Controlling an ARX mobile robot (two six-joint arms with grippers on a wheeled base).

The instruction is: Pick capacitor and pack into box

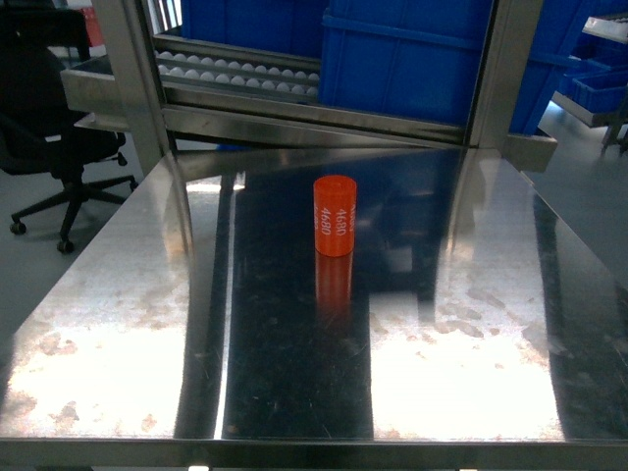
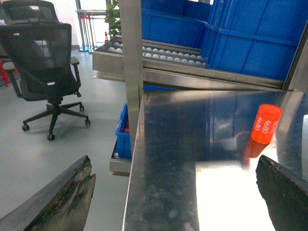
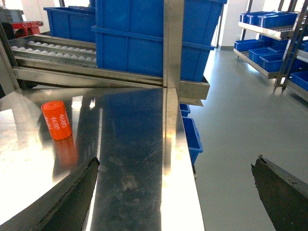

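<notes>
Head view: neither arm nor end effector appears in it. Near edge of the steel surface (image 1: 118, 324) runs along the bottom of the picture; bright glare patches left and right of centre wash out the finish there.

Left wrist view: left end effector (image 2: 178, 202) shows only as 2 dark worn fingertips (image 2: 67, 197) at the bottom corners, both cut off by the frame. They stand wide apart with nothing between them. It hangs at the left edge of the surface, partly over the floor.

Right wrist view: right end effector (image 3: 175, 192), same case, 2 dark fingertips (image 3: 72, 197) cropped at the bottom corners, spread wide, pinching nothing. It sits at the right edge of the surface, 1 finger over the floor.

The capacitor (image 1: 335, 215), an orange cylinder, stands upright alone near the middle of the surface, toward the far half. White print reads "4680" 2 times; a further line above it is too small to read. Its reflection smears toward the near side. Bare steel lies on all sides of it, and it is well apart from both end effectors.

Far edge: 2 upright steel posts, then a tilted roller rack (image 1: 235, 74) carrying a large blue bin (image 1: 412, 59), top cut off. Far left, a black office chair (image 2: 43, 62) on grey floor. Far right, shelving with more blue bins (image 3: 269, 48). No box is in any view.
</notes>
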